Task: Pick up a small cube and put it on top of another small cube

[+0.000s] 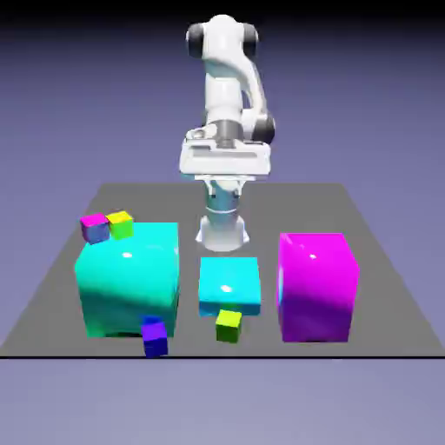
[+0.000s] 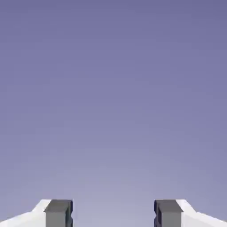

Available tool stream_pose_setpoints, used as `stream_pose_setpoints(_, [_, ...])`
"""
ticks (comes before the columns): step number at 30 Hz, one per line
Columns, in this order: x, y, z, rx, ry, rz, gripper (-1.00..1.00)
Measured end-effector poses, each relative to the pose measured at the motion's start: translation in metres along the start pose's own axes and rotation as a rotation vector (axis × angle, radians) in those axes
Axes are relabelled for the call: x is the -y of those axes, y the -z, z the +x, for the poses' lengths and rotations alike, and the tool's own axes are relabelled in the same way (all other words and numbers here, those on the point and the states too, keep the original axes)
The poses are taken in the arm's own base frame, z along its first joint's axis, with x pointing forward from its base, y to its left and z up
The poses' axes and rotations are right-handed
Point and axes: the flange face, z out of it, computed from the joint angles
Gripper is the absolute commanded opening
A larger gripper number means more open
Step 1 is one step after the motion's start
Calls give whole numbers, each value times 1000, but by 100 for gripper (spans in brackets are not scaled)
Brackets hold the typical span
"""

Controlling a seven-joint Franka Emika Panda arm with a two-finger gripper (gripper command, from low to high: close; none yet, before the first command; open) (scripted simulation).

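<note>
- Grey is the table (image 1: 382, 261), a flat slab whose near edge runs straight across the exterior view just past the front cubes; bare surface lies along its left and right margins.
- A small magenta cube (image 1: 94, 228) and a small lime cube (image 1: 121, 223) sit side by side, touching, on the top of the big cyan cube (image 1: 128, 278), at its 10 o'clock corner, close to that top's far and left edges.
- The big cyan cube stands toward the exterior view's left, with a strip of open table between it and the left border.
- A small blue cube (image 1: 155, 335) rests on the table against the big cube's front lower corner, almost at the table's near edge.
- A low cyan block (image 1: 229, 285) lies in the middle, with narrow lanes either side.
- A small green cube (image 1: 229, 325) sits on the table at the low block's 6 o'clock, just beside its front face, near the front edge.
- A big magenta cube (image 1: 317, 287) stands at the right, apart from the low block.
- The gripper (image 2: 113, 213) is released: in the hand view its fingertips (image 2: 58, 213) stand well apart with only plain backdrop between and beyond them.
</note>
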Motion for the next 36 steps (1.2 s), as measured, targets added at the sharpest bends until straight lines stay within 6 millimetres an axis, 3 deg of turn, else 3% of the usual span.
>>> stream_pose_setpoints(9, [7, -96, 15, 287, -86, -280, 0])
stream_pose_setpoints(19, [-8, -204, 4, 604, -181, -593, 0])
stream_pose_setpoints(31, [-55, -318, -44, 988, -282, -969, 0])
stream_pose_setpoints(33, [-56, -321, -46, 1000, -284, -980, 0])
stream_pose_setpoints(36, [-87, -341, -87, 1000, -285, -980, 0])
